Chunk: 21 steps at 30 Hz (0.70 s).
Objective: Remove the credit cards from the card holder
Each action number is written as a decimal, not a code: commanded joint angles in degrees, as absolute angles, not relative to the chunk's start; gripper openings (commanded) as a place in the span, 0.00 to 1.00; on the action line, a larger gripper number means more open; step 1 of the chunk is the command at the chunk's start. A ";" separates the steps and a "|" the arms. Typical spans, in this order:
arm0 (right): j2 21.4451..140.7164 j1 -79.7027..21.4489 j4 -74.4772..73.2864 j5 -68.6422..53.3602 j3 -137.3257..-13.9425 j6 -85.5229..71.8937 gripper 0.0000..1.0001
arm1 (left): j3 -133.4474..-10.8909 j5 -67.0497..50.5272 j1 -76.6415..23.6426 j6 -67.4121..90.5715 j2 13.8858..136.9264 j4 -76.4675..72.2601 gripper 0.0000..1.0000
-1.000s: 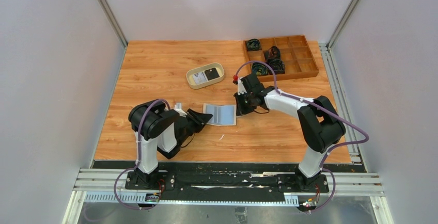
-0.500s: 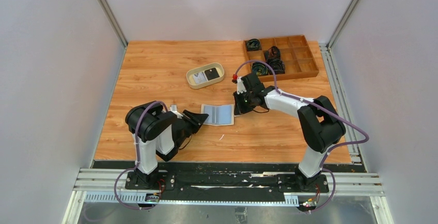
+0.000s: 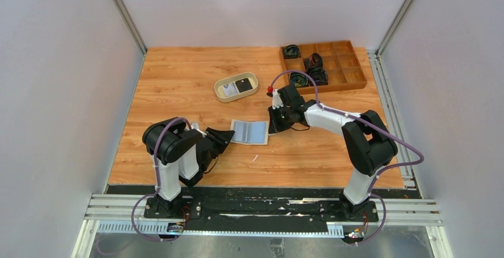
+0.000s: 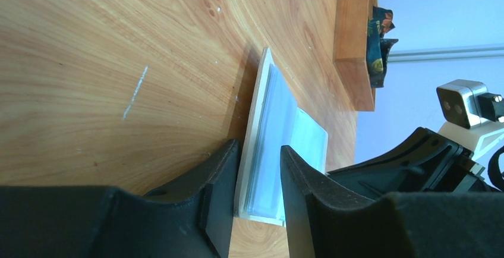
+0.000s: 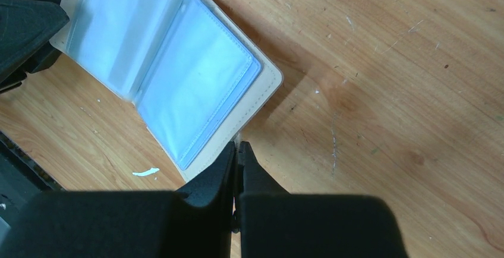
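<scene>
The card holder (image 3: pixel 249 131) lies open on the table, cream outside, pale blue sleeves up. No card shows in its sleeves (image 5: pixel 178 74). My left gripper (image 3: pixel 230 134) has its jaws partly open around the holder's left edge (image 4: pixel 279 115), cover on one side and sleeves on the other, in the left wrist view (image 4: pixel 259 146). My right gripper (image 3: pixel 271 126) is shut on the cream right edge of the holder, seen in the right wrist view (image 5: pixel 238 145). A black credit card (image 3: pixel 242 84) and a white one (image 3: pixel 229 90) lie in the oval tray.
The oval beige tray (image 3: pixel 236 96) sits behind the holder. A brown wooden compartment box (image 3: pixel 333 85) with dark cables stands at the back right. A small white scrap (image 3: pixel 254 158) lies in front of the holder. Grey walls close in both sides.
Both grippers and the card holder between them have shifted a little to the left. The left arm has drawn back to the left.
</scene>
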<state>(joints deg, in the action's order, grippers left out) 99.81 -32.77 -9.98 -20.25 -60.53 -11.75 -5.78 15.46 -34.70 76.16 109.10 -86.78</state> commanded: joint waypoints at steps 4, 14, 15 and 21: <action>101.02 -32.07 -9.59 -21.68 -59.77 -12.35 0.00 | -4.72 19.73 -34.14 75.25 108.56 -88.88 0.33; 101.33 -32.12 -9.48 -22.05 -59.68 -12.45 0.00 | -4.84 19.85 -34.01 75.59 108.75 -88.95 0.22; 101.40 -32.09 -9.45 -22.06 -59.69 -12.48 0.00 | -4.72 19.93 -33.95 75.59 108.72 -88.95 0.22; 101.82 -32.12 -9.40 -22.32 -59.85 -12.33 0.00 | -4.19 19.82 -33.07 75.86 108.72 -88.87 0.07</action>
